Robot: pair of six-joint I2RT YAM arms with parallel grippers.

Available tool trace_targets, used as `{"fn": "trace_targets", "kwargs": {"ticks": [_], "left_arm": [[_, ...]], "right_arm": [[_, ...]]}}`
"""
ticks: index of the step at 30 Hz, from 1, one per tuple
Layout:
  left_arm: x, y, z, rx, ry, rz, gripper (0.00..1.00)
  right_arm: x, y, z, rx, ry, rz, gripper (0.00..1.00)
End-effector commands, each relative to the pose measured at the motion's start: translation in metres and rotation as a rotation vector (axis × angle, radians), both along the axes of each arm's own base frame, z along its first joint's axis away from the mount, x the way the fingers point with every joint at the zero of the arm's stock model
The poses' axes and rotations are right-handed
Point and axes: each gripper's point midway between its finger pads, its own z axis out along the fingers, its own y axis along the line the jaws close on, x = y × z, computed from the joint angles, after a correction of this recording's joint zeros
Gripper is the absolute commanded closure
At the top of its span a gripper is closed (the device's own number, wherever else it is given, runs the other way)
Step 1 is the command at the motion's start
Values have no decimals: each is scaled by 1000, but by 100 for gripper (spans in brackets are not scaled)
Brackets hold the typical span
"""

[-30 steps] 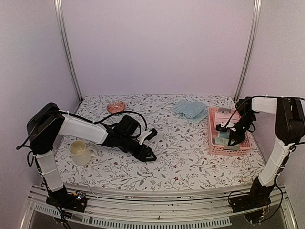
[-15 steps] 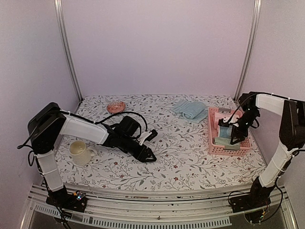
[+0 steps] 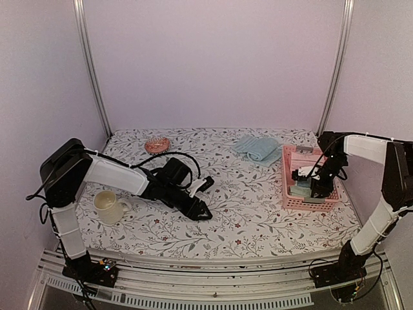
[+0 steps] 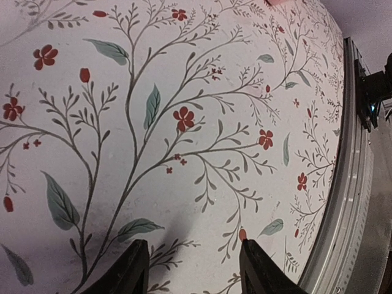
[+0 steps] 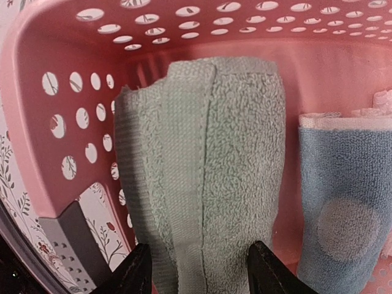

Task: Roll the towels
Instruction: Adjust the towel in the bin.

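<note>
One sage towel (image 5: pixel 202 171) lies just beyond the right end effector (image 5: pixel 199 275).

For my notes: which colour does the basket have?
Pink; the basket shows best in the right wrist view.

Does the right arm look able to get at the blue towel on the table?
Probably yes. The blue towel lies in the open just left of the basket, at its far end, and the right gripper is open.
</note>
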Motion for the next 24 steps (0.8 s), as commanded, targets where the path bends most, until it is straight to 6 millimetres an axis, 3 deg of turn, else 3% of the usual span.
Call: {"fn": "trace_targets", "kwargs": {"ticks": [1,10,18,24], "left_arm": [[-3,-3,3,-4,-2,-17,48],[-1,-7,1,-5,5,-19,48],[1,-9,2,0,3,-28,48],[-1,-8,1,-1,10,-23,48]], "right_arm": [[10,-3,-12,-42,-42,30,44],[33,-16,-32,-138,-127,13,49],[66,-26,-15,-185,-287,-45,60],[84,-38,-18,-245,-364,-86,62]]}}
